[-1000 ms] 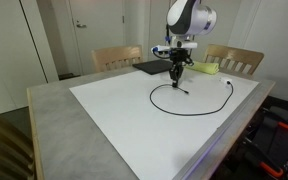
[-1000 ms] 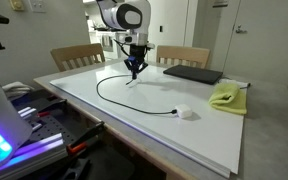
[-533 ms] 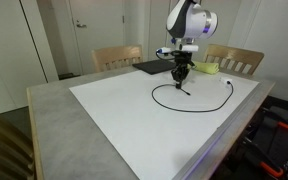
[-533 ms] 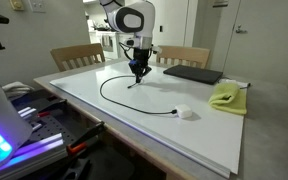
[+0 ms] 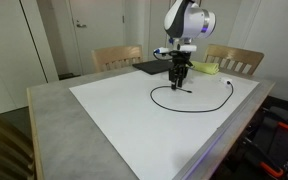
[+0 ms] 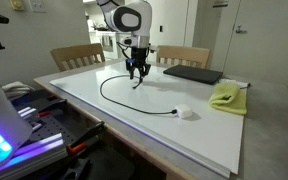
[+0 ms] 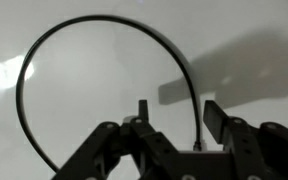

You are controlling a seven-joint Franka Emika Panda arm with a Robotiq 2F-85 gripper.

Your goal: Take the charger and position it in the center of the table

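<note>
Flat black pad (image 6: 192, 73) at the far edge, yellow-green cloth (image 6: 227, 96) just beside it — wooden chairs (image 5: 117, 57) behind.

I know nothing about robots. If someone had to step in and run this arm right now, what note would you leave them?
Gripper: open, hovering just over one end of the charger, holding nothing.
Charger: lying in a loose loop on the white sheet covering the table; its other end, with a small white block, lies near the yellow-green cloth.
Done: charger appears to be set down, roughly mid-sheet.
Left: probably just check it is centred enough, then lift the arm away.
</note>
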